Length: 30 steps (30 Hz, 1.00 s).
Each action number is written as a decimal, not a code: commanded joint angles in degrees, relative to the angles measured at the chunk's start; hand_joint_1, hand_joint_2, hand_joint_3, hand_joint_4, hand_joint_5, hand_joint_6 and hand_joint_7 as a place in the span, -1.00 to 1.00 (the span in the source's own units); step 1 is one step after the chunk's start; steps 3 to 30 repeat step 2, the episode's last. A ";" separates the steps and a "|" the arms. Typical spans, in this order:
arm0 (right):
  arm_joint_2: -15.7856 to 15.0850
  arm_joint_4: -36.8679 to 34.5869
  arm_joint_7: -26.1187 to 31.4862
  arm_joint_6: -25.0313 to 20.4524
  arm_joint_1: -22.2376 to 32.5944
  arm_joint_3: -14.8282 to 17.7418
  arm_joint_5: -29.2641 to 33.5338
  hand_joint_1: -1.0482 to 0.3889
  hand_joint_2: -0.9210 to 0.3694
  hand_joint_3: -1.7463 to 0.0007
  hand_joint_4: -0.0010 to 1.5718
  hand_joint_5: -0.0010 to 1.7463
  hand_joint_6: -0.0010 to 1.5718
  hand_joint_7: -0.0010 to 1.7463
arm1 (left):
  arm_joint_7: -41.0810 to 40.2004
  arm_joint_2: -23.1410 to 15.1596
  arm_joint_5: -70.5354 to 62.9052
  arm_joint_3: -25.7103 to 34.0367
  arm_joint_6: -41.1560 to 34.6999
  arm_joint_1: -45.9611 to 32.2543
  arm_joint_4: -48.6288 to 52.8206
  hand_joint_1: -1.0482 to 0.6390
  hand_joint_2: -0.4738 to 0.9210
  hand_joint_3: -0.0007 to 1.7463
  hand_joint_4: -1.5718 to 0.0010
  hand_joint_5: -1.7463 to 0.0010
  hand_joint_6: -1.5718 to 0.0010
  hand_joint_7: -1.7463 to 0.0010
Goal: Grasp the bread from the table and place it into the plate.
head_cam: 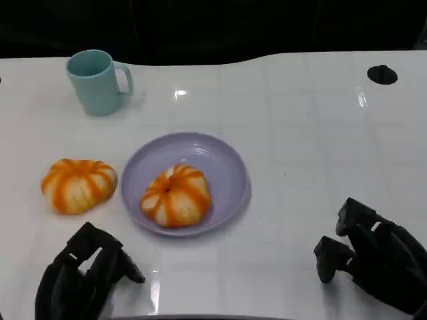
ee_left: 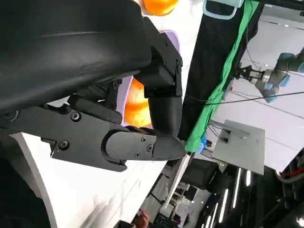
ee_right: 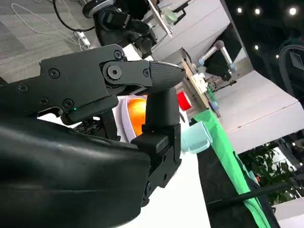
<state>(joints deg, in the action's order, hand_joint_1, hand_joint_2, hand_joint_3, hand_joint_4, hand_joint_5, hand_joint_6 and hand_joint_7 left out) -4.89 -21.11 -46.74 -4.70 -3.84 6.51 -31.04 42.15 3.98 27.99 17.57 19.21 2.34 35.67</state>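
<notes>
While one bread roll [head_cam: 175, 195] already lies in the purple plate [head_cam: 227, 163], a second roll [head_cam: 79, 185] waits on the tabletop [head_cam: 307, 133] at the plate's nine o'clock. My left hand [head_cam: 83, 273] and right hand [head_cam: 373, 257] hold nothing, fingers loosely apart. Next, I judge, my left hand must reach toward eleven o'clock and close around that roll.
</notes>
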 commanded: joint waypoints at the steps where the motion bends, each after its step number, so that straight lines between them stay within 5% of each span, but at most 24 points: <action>1: -0.56 -1.33 -1.36 1.54 -0.77 0.82 0.51 -0.28 -1.00 0.55 -0.04 1.00 -0.35 1.00 | 0.57 -1.11 0.40 0.35 0.46 0.21 0.40 -0.45 1.00 -0.72 0.20 -1.00 0.38 -0.80; 30: -0.51 -1.62 -1.61 1.88 -0.83 0.82 0.61 -0.27 -1.00 0.54 -0.03 1.00 -0.34 1.00 | 0.51 -1.10 0.35 0.33 0.43 0.18 0.34 -0.45 1.00 -0.72 0.20 -1.00 0.38 -0.80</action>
